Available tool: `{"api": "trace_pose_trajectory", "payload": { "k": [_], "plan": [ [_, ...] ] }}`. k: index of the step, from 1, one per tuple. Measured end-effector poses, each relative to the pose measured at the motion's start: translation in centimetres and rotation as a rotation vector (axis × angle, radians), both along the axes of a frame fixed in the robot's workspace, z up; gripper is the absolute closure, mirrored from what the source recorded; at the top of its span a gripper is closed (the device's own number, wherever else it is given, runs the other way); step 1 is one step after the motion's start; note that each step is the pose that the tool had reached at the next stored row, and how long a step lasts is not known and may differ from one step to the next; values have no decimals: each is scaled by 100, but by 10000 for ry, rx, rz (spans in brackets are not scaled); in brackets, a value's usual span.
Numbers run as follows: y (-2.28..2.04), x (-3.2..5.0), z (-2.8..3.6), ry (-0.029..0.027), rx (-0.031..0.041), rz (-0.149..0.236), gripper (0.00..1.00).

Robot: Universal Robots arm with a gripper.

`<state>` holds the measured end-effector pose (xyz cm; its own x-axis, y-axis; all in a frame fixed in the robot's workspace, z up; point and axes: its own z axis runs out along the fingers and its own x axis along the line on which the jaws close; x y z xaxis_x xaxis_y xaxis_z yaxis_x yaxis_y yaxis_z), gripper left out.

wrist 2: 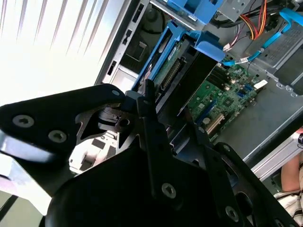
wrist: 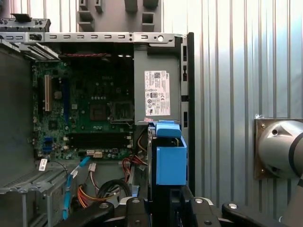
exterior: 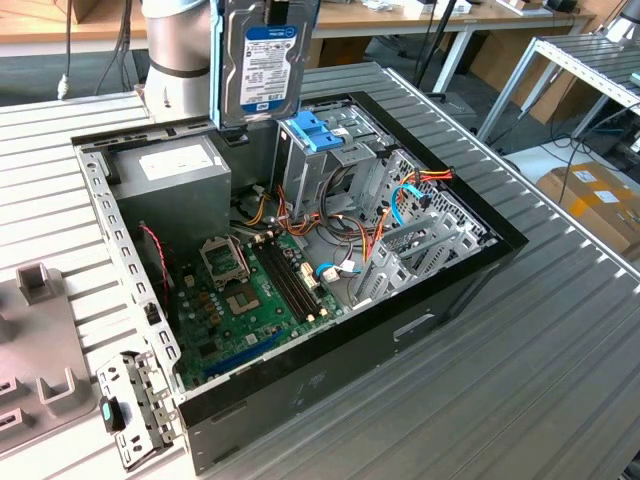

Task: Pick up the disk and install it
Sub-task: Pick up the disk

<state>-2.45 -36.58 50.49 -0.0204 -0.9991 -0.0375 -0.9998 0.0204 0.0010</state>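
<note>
The disk (exterior: 262, 60) hangs upright above the back of the open computer case (exterior: 470, 270), its labelled silver face turned toward the exterior view. Its light-blue carrier rail (wrist: 170, 161) shows edge-on in the first wrist view, and the disk (wrist 2: 182, 78) shows again in the second wrist view. My gripper (wrist 2: 168, 118) is shut on the disk, with one black finger (wrist 2: 151, 123) against each flat side. In the first wrist view the gripper (wrist: 163, 208) sits over the case's power-supply end. A blue-topped drive cage (exterior: 315, 135) stands just below the disk.
Inside the case are a grey power supply (exterior: 170, 170), a green motherboard (exterior: 250, 290) and orange, red and blue cables (exterior: 405, 195). The arm's base (exterior: 175, 40) stands behind the case. A grey fixture block (exterior: 40, 290) and a metal bracket (exterior: 135, 400) lie at the exterior view's left.
</note>
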Motion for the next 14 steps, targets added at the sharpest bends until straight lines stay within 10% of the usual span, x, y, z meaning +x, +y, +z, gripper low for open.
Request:
{"api": "trace_pose_trajectory", "payload": {
  "k": [14],
  "plan": [
    [0, 685, 0, 0, 0, 0, 65]
  ]
}}
